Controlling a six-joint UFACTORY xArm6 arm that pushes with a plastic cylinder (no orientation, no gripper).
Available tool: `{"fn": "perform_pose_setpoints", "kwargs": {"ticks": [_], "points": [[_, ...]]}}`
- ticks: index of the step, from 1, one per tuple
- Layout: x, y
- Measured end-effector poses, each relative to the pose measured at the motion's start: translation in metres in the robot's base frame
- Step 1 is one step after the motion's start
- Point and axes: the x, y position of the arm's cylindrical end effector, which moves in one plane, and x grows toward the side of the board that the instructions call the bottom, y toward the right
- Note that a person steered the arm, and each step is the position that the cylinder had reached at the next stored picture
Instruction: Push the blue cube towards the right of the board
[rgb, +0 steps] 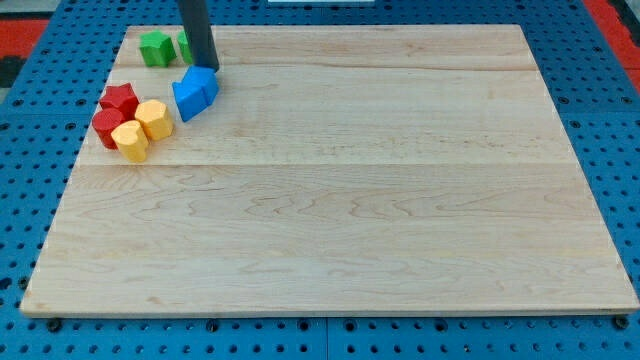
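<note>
My tip (209, 68), the lower end of the dark rod (197, 30) that drops in from the view's top, sits on the wooden board (340, 190) in its top-left corner area, right against the top edge of the blue cube (194, 94). The arm carries no pincer, so nothing is spread, pressed together or pinching; the rod simply meets the block at its upper side, and whether it truly touches or stands a hair off I cannot tell. The blue cube lies turned at an angle, near the board's left end and well apart from its right edge. Just to the view's left of the rod stands a green star-like block (156, 47), and a second green block (185, 45) is mostly hidden behind the rod, its shape unreadable. Below and left of the blue cube a tight cluster gathers near the board's left edge: a red star-shaped block (119, 99), a red rounded block (106, 127), and two yellow rounded blocks, one (154, 119) nearer the cube, the other (130, 141) below it. The board rests on a blue perforated bench (600, 120).
</note>
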Motion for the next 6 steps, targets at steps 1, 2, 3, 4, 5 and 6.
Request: {"fn": "perform_pose_setpoints", "kwargs": {"ticks": [1, 2, 3, 4, 5, 6], "points": [[0.013, -0.015], [0.021, -0.008], [0.034, -0.047], [0.061, -0.056], [0.079, -0.026], [0.076, -0.006]]}}
